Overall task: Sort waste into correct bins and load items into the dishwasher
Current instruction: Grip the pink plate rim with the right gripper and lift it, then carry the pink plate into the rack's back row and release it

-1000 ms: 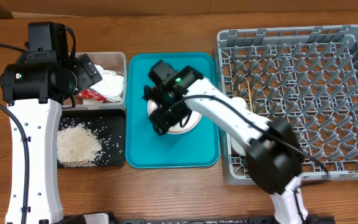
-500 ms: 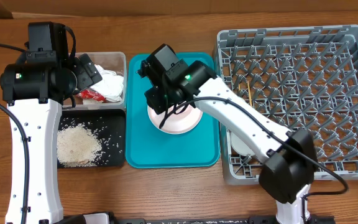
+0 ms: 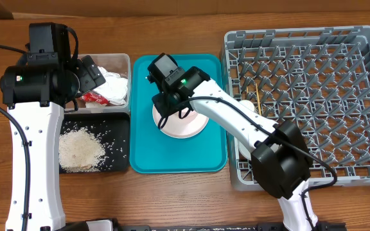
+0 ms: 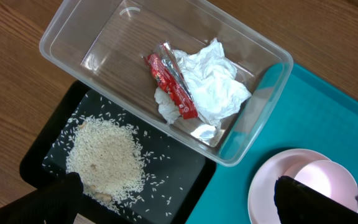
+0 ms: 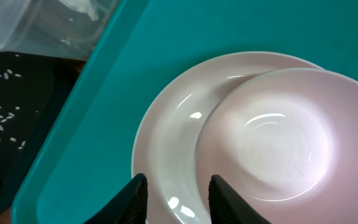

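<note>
The right gripper (image 5: 178,200) is hanging at the rim of the pink bowl (image 5: 166,137) on the teal tray (image 5: 185,31), jaws half-closed astride it, likely to carry it to the dish rack (image 3: 313,83). Whether they are pinching it is cut off below the frame. Beyond, the left gripper (image 4: 185,200) is hovering, jaws spread and empty, above the clear tub (image 4: 67,37) holding the tissue (image 4: 213,78) and wrapper (image 4: 173,87).

No readable text, labels, brands or numbers anywhere; any print on red wrapper (image 4: 174,87), upper middle, too blurred.
</note>
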Robot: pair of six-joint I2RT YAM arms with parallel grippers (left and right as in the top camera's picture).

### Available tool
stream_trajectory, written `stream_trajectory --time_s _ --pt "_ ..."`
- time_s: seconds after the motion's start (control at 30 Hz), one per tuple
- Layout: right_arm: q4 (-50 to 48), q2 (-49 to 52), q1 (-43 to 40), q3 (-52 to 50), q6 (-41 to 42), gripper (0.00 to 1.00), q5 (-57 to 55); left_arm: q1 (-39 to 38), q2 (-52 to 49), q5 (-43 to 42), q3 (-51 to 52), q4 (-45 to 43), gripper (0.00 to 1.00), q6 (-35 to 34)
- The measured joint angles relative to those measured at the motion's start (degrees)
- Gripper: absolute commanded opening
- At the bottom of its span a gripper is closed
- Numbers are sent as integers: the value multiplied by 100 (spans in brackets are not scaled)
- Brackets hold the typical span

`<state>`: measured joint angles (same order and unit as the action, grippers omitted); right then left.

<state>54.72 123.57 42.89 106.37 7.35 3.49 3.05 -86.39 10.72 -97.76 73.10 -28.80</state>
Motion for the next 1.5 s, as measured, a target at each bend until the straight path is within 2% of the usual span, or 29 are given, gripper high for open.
stream_trajectory --time_s 0.5,0.83,0.93,1.03,1.33,1.5 --pt "-35 568 0 -4 13 34 -162 0 0 -2 0 0 100 0" --pt "17 590 0 -11 13 23 -203 0 0 0 0 0 100 0" --pt "20 592 0 -11 17 18 -210 0 0 0 0 0 100 0" --pt "33 592 0 -11 13 9 -201 0 0 0 0 0 100 0" --pt "247 463 -59 140 13 4 -114 0 0 0 0 -2 100 0" --pt "389 -37 -376 570 11 4 748 0 0 0 0 -2 100 0"
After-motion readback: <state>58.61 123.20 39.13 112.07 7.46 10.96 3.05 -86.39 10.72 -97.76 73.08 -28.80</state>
